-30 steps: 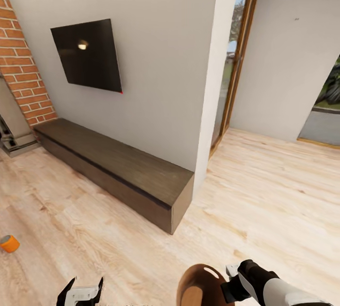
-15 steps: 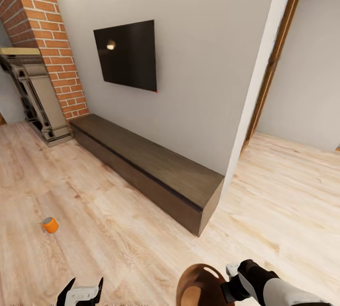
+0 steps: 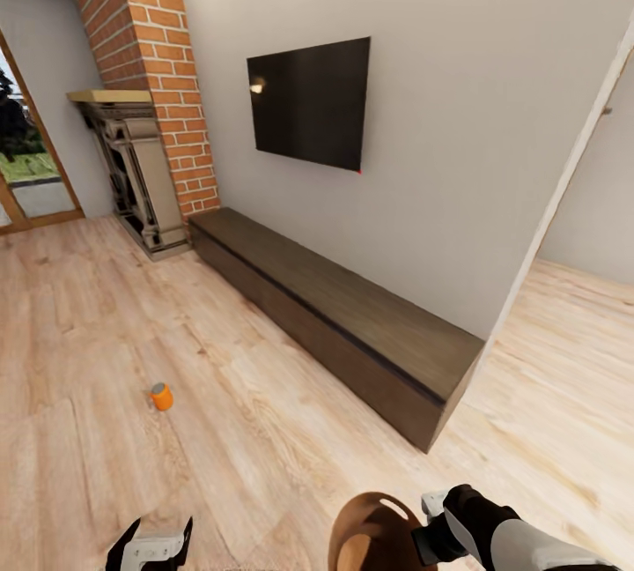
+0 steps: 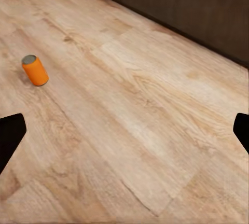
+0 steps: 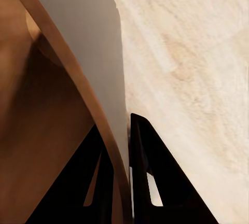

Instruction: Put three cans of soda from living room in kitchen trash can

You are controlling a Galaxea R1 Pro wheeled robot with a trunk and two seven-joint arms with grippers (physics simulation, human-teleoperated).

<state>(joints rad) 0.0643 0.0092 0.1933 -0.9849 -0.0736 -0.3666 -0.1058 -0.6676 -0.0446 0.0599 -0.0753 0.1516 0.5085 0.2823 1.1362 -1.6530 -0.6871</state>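
Standing upright on the pale wood floor, orange soda can sits at about 10 o'clock from the left tool, well apart, fingers spread with nothing between. Brick fireplace at 11, wall TV at 12 over a long dark low cabinet. Right tool pinches the trash can rim, one finger inside, one outside, at 4 o'clock.

Pale wood floor; grey wall, black TV; long dark bench; brick fireplace; possibly window beyond.
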